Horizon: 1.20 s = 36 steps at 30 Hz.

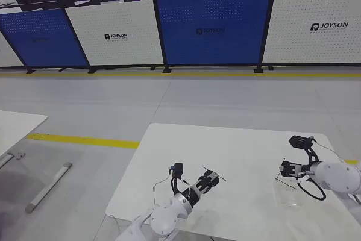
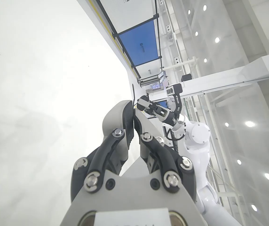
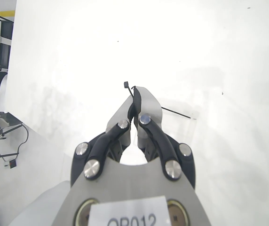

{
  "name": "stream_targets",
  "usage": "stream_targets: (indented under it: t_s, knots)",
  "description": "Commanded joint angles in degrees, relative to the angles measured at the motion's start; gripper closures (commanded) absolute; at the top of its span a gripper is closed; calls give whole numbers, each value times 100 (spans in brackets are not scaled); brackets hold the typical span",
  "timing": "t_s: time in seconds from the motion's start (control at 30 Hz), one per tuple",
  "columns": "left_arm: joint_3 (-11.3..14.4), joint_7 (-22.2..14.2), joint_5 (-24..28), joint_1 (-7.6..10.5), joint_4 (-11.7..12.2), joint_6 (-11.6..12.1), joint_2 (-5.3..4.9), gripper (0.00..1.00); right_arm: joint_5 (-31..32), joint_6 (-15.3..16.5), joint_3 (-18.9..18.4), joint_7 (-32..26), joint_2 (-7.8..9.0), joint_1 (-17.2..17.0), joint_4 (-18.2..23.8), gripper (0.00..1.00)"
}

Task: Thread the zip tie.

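I work over a plain white table [image 1: 240,144] that fills the near right of the scene. My left gripper [image 1: 211,177] hangs above the table's near left part, its fingers pressed shut on a thin black strip [image 2: 133,92] that pokes out past the tips. My right gripper [image 1: 285,169] is well apart at the table's right side, clamped shut on the zip tie [image 3: 126,85], whose square head and thin tail stick out on opposite sides of the fingers. Around the table lies grey floor [image 1: 228,96] crossed by a yellow line [image 1: 84,140]. A second white table [image 1: 8,129] stands at the left. Blue panels [image 1: 212,30] and white panels [image 1: 114,33] line the far wall.
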<state>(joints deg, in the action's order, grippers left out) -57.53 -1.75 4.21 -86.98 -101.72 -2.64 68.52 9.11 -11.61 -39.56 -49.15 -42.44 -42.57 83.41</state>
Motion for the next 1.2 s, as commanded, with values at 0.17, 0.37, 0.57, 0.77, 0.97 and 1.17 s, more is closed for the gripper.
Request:
stream_targets:
  t_s: [0.17, 0.37, 0.57, 0.77, 0.97, 1.17]
  knots:
    - [0, 0, 0, 0, 0, 0, 0, 100, -286, 791, -322, 940, 28, -439, 244, 100]
    - [0, 0, 0, 0, 0, 0, 0, 100, 69, 647, -454, 1800, 58, -1067, 1084, 100]
    - [0, 0, 0, 0, 0, 0, 0, 100, 183, 614, -412, 1719, 33, -1157, 1170, 100]
    - [0, 0, 0, 0, 0, 0, 0, 100, 183, 614, -412, 1719, 33, -1157, 1170, 100]
    - [0, 0, 0, 0, 0, 0, 0, 100, 18, 775, -474, 2077, -17, -1254, 1127, 100]
    - [0, 0, 0, 0, 0, 0, 0, 100, -412, 1295, -713, 3184, -87, -1730, 1189, 100]
